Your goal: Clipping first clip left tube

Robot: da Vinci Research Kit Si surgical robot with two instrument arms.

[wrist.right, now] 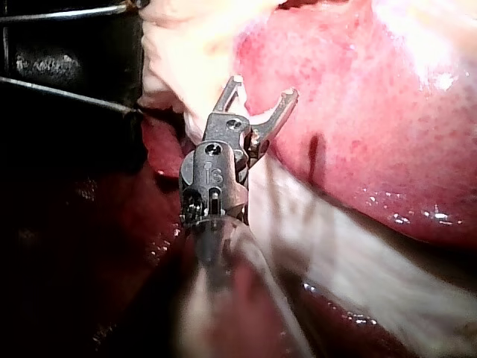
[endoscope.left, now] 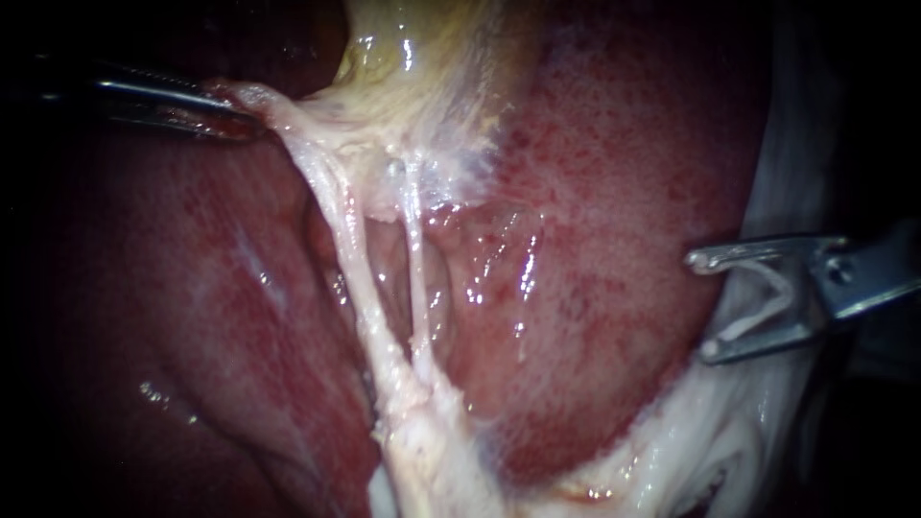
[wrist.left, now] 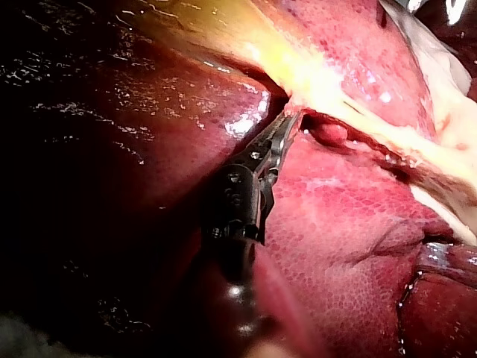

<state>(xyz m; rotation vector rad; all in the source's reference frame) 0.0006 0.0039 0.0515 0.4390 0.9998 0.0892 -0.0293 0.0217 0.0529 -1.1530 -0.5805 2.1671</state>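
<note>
Left instrument (endoscope.left: 240, 120): my hand is pressed together on a fold of pale tissue (endoscope.left: 288, 125) below the gallbladder (endoscope.left: 413, 48), and the fold is taut.
Right instrument (endoscope.left: 700, 305): my hand is spread wide, with a pale clip (endoscope.left: 777, 297) seated between its two sides and touching both (my right wrist view shows the same). It hangs over the liver (endoscope.left: 624, 173), well apart from both tubes.
Left tube (endoscope.left: 357, 278): stretched, just beside the right tube (endoscope.left: 414, 278); the two meet lower down

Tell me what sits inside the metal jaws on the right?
A pale, bent clip sits between the right instrument's jaws, touching both. Nothing else is inside. Behind lies white tissue, hiding whatever is beyond.
</note>
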